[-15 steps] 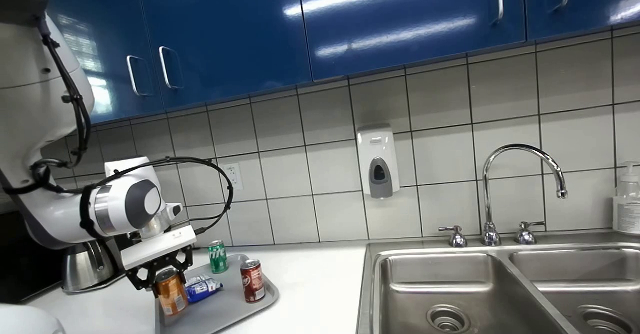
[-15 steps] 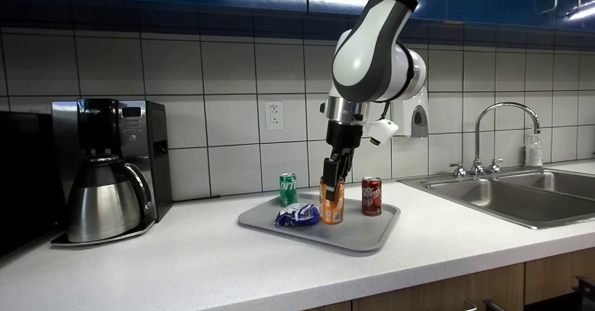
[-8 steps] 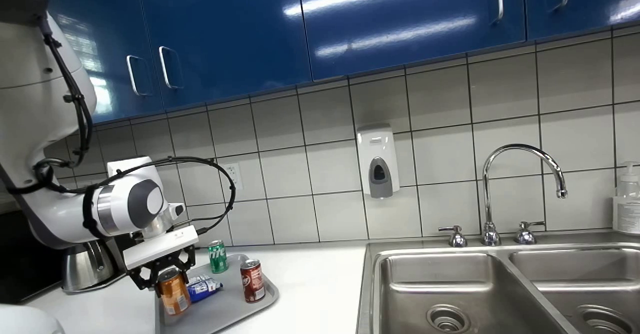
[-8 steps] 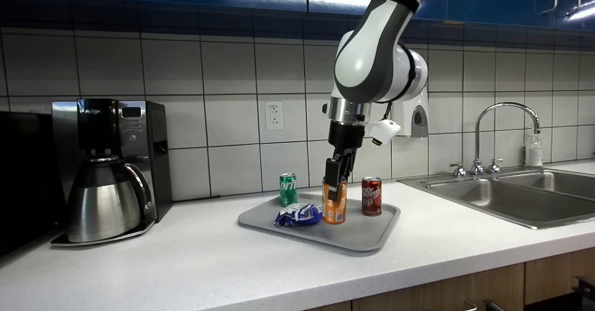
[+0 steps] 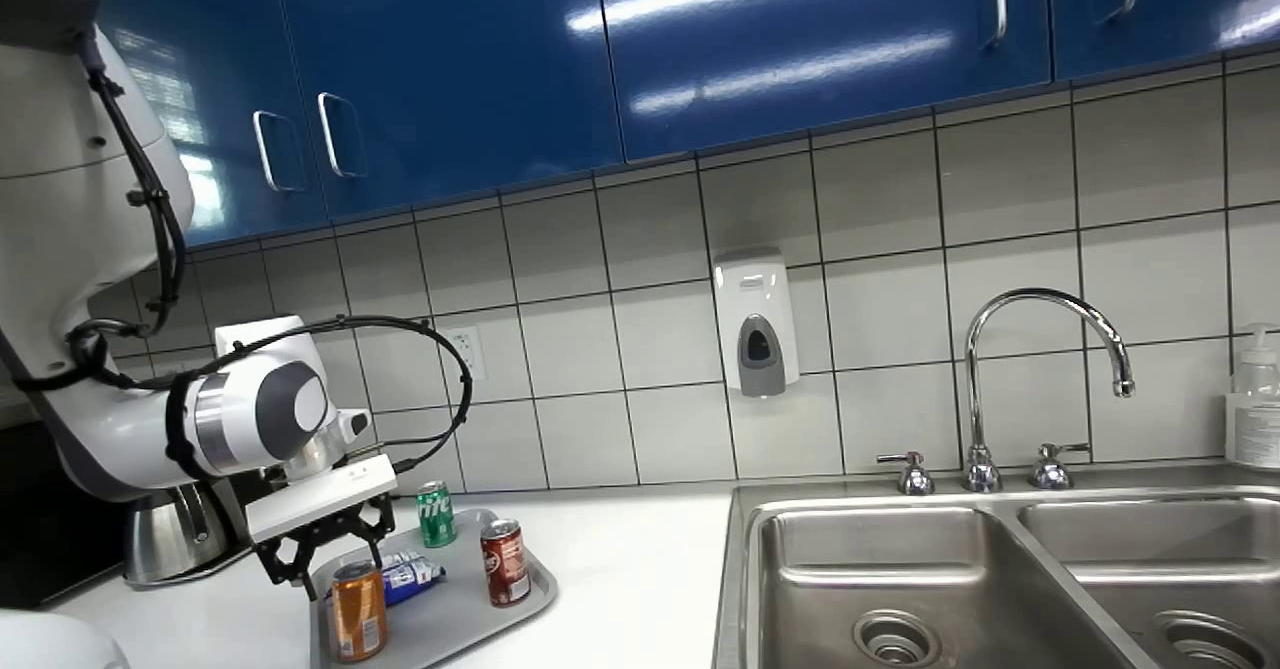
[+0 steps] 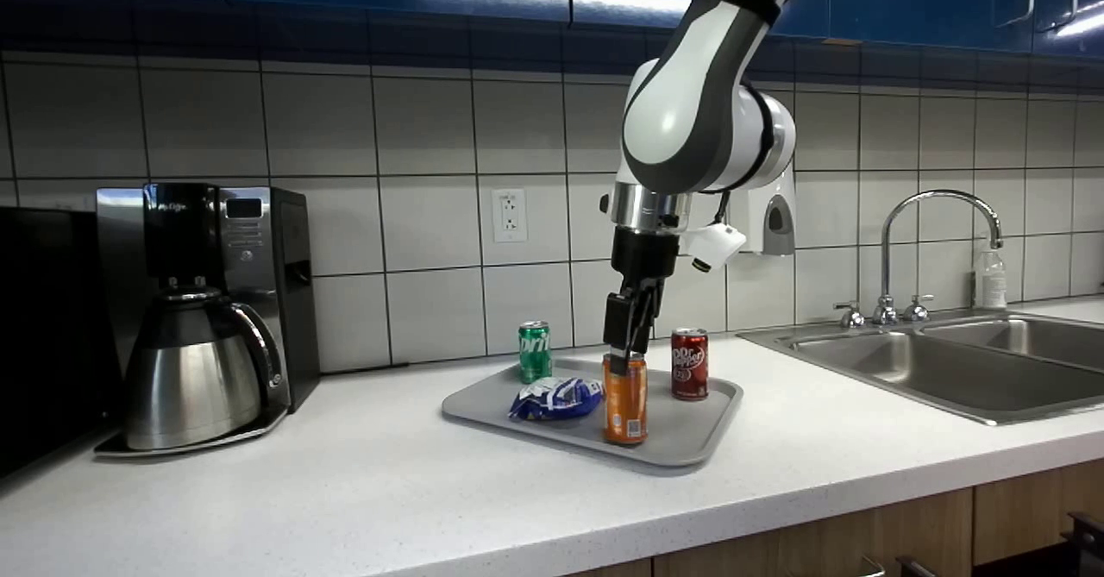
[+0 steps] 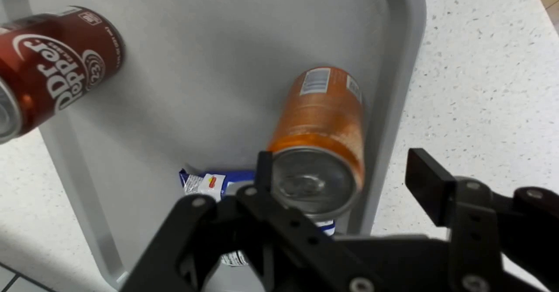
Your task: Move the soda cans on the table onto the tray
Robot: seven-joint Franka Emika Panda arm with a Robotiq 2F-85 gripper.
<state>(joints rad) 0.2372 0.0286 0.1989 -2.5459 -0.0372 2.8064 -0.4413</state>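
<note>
The orange-brown can [image 5: 360, 621] stands upright on the pale grey tray [image 6: 677, 441], near the tray's front rim. It also shows in an exterior view [image 6: 625, 409] and in the wrist view [image 7: 323, 113]. My gripper [image 7: 343, 174] is open around the can's top; one finger is close against the can, the other well apart from it, over the tray's rim and the countertop. In an exterior view my gripper [image 5: 343, 577] is just above the can. The red can [image 6: 689, 366] stands upright on the tray to the right. The white table [image 6: 345, 491] lies around the tray.
A green can [image 6: 535, 353] stands at the tray's back. A blue and white packet [image 6: 556, 399] lies on the tray beside the orange-brown can. A coffee maker [image 6: 198, 344] stands at the left. The steel sink [image 6: 906, 370] is at the right.
The orange-brown can was held between the fingers above the tray and moved slightly right. Now the fingers have opened and the can stands lower, on the tray.
</note>
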